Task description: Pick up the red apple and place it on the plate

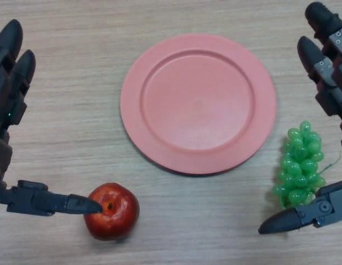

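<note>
The round shiny red apple (111,211) sits on the pale wooden table (66,127), down at about seven o'clock from the plate and a little way off from it. It is not picked up yet. My left hand (10,110) is high above it, spread wide. My thumb tip lies over the apple's top by the stem dip, but well above it, and my long fingers point far away up at ten o'clock. So I am not holding the apple. I think I am only starting the grab.

Over at five o'clock from the plate lies a small bunch of green plastic grapes (299,165). My right hand (325,77) is spread wide high above it without squeezing. In my view the thumb shows just below the grapes, and the fingers are up at two o'clock.

Farther off, in the middle, is the flat round pink plate (198,102). Nothing is on it. So the lift, the carry and the put-down are all left to do.

Both my palms are cut off at the sides. I cannot see the apple's far underside.
</note>
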Action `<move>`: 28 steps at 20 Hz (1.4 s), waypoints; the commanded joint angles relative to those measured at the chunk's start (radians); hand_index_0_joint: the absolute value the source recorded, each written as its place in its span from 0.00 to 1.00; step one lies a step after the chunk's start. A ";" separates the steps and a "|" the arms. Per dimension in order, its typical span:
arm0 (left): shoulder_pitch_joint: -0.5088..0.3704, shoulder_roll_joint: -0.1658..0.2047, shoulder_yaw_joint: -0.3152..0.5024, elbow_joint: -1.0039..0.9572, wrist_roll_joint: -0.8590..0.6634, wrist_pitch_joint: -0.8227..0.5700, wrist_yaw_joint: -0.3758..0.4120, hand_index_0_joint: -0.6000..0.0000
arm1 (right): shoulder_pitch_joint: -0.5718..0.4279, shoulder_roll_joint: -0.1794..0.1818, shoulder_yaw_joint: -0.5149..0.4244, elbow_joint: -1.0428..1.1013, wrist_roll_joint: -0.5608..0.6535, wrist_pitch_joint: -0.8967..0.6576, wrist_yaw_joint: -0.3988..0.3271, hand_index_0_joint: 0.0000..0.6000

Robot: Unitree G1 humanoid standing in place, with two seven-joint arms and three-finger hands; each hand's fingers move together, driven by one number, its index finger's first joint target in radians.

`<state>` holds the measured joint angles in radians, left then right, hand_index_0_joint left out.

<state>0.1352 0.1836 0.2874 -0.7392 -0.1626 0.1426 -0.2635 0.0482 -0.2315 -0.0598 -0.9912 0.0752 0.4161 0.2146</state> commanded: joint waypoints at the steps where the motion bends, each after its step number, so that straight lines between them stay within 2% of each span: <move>1: 0.001 0.026 0.053 -0.078 -0.011 -0.099 0.026 1.00 | -0.017 -0.007 -0.046 -0.052 -0.021 -0.093 0.000 0.00; 2: 0.015 0.019 0.050 -0.090 -0.014 -0.090 0.026 1.00 | -0.021 -0.007 -0.043 -0.052 -0.022 -0.090 -0.001 0.00; 5: 0.112 0.008 -0.029 -0.085 0.006 -0.178 0.084 1.00 | -0.027 -0.007 -0.005 -0.042 -0.037 -0.087 0.003 0.00; 9: 0.212 0.006 -0.196 0.061 0.169 -0.472 0.250 1.00 | -0.034 -0.001 0.025 -0.004 -0.038 -0.091 -0.002 0.00; 12: 0.276 0.006 -0.268 0.206 0.278 -0.654 0.310 1.00 | -0.031 -0.003 0.024 0.017 -0.045 -0.109 0.000 0.00; 15: 0.276 0.006 -0.281 0.367 0.332 -0.744 0.357 1.00 | -0.023 0.000 0.022 0.044 -0.038 -0.129 0.002 0.00; 18: 0.215 0.006 -0.270 0.573 0.330 -0.860 0.416 1.00 | -0.011 0.002 0.037 0.054 -0.043 -0.140 0.000 0.00; 23: 0.115 0.013 -0.274 0.806 0.229 -0.948 0.320 1.00 | -0.013 0.002 0.021 0.040 -0.008 -0.096 -0.003 0.00; 25: 0.098 0.014 -0.283 0.847 0.245 -0.895 0.298 1.00 | -0.020 0.000 0.017 0.032 0.004 -0.075 -0.008 0.00; 27: 0.090 0.014 -0.282 0.851 0.260 -0.878 0.308 0.67 | -0.022 0.000 0.018 0.032 0.004 -0.070 -0.011 0.00; 28: 0.078 0.015 -0.281 0.859 0.278 -0.860 0.320 0.42 | -0.027 0.000 0.022 0.033 0.002 -0.065 -0.015 0.00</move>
<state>0.2158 0.1750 -0.0116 0.1548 0.1081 -0.6451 0.0306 0.0412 -0.2258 -0.0075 -0.8975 0.0421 0.4347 0.2274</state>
